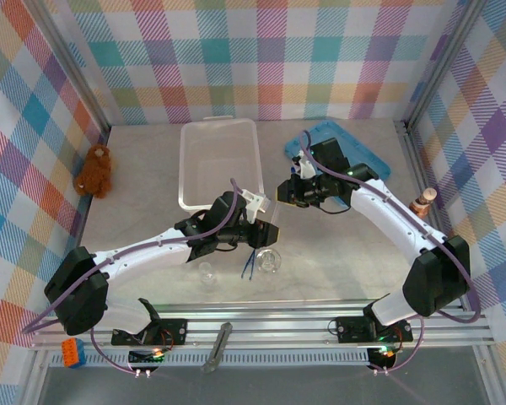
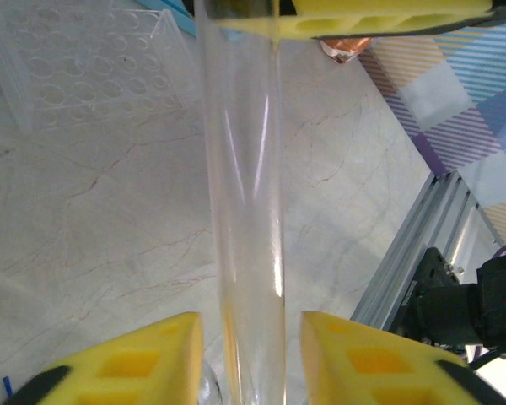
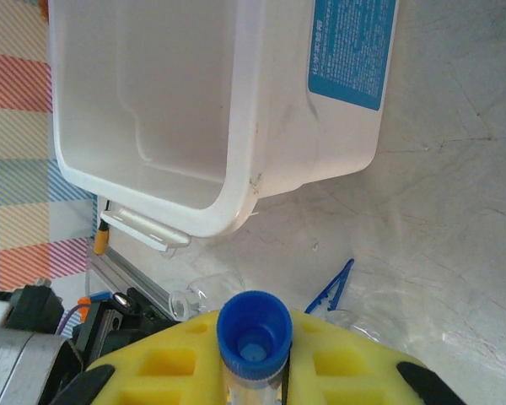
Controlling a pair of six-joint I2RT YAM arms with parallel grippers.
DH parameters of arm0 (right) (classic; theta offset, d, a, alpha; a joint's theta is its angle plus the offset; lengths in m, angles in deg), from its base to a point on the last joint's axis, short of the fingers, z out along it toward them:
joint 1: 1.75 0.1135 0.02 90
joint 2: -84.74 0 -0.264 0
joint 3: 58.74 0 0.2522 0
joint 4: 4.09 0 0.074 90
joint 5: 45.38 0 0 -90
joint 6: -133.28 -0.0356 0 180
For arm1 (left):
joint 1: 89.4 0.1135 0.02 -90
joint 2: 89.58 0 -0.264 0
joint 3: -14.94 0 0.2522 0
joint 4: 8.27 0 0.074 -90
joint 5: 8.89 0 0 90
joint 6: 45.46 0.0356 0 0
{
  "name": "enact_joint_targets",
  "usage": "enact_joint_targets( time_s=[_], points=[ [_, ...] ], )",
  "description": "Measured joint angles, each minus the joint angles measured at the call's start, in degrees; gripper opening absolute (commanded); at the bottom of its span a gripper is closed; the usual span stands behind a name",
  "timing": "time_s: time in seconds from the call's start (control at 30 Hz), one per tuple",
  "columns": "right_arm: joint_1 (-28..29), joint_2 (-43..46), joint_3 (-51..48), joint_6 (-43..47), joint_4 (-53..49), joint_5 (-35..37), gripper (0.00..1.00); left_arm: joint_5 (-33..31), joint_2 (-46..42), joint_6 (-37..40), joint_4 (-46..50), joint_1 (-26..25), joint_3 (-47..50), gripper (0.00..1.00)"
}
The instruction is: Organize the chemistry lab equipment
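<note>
A thin clear tube (image 2: 244, 194) with a blue cap (image 3: 254, 325) hangs above the table between my two grippers. My right gripper (image 3: 255, 359) is shut on its capped end, yellow pads (image 2: 379, 17) pressed on the glass. My left gripper (image 2: 251, 337) stands open around the tube's other end, with a gap on each side. In the top view the left gripper (image 1: 261, 215) and right gripper (image 1: 284, 192) meet at mid-table. On the table in front of them lie the dark-blue tweezers (image 1: 249, 263), a round flask (image 1: 269, 261) and a small beaker (image 1: 207, 272).
A white plastic bin (image 1: 219, 164) stands open behind the left gripper, a blue lid (image 1: 341, 148) at the back right. A clear tube rack (image 2: 84, 67) sits on the table. A teddy bear (image 1: 94, 171) is far left, a brown bottle figure (image 1: 422, 202) far right.
</note>
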Motion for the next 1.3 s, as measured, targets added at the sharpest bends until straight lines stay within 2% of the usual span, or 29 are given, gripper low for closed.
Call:
enact_joint_targets(
  time_s=[0.3, 0.6, 0.97, 1.1, 1.3],
  points=[
    [0.0, 7.8, -1.1, 0.2, -0.1, 11.1, 0.22, -1.2, -2.2, -0.2, 1.2, 0.1, 0.0, 0.44],
    [0.4, 15.1, -7.4, 1.5, 0.8, 27.6, 0.21, -1.7, -2.7, -0.6, 1.4, 0.2, 0.0, 0.46],
    [5.7, 22.2, -19.4, 7.2, 12.7, 52.4, 0.20, -1.7, -3.2, -1.2, 1.3, 0.3, 0.0, 0.46],
    [6.9, 22.2, -21.7, 9.9, 18.7, 57.9, 0.20, -1.7, -3.7, -1.2, 1.3, 0.3, 0.0, 0.46],
    [7.0, 22.1, -24.3, 12.5, 26.3, 62.1, 0.21, -1.7, -4.1, -1.8, 1.3, 0.3, 0.2, 0.46]
  ],
)
